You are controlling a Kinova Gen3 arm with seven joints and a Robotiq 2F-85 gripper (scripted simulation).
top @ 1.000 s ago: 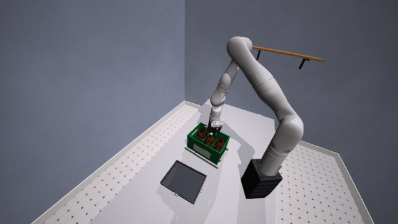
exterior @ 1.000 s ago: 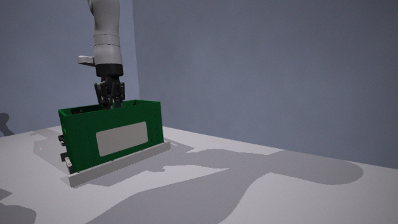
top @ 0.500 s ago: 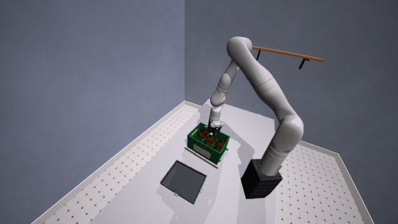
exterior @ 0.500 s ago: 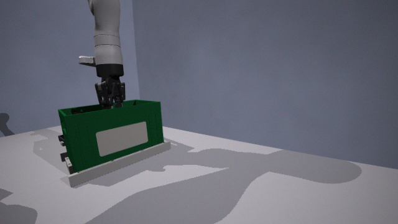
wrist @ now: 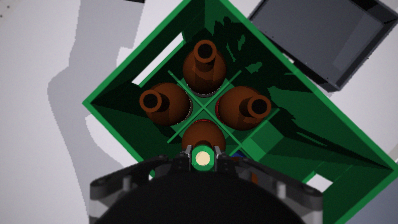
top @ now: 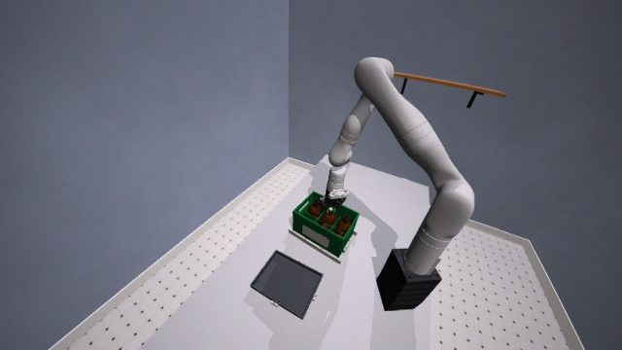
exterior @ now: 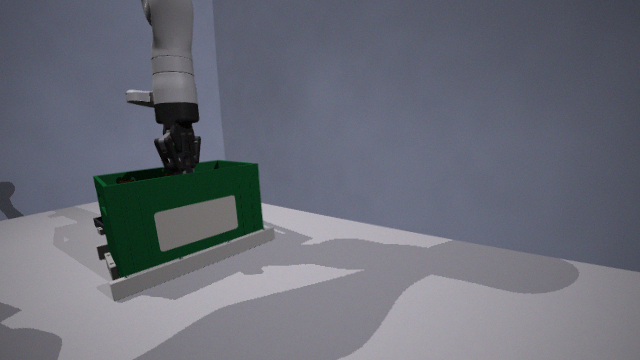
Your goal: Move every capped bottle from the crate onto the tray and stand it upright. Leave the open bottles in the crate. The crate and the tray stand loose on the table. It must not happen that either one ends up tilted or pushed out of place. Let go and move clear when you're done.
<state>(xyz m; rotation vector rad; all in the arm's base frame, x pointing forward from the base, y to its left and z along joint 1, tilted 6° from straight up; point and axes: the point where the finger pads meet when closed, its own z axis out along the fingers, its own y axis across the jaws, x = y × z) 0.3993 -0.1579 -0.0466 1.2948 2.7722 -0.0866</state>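
I am at the pick-up step, my gripper [wrist: 203,153] clamped on the green-capped neck of the capped bottle [wrist: 203,140] standing in its cell of the green crate [wrist: 112,122], cap squarely between my jaws, so next I judge a straight lift clear of the dividers toward the tray [wrist: 300,30].
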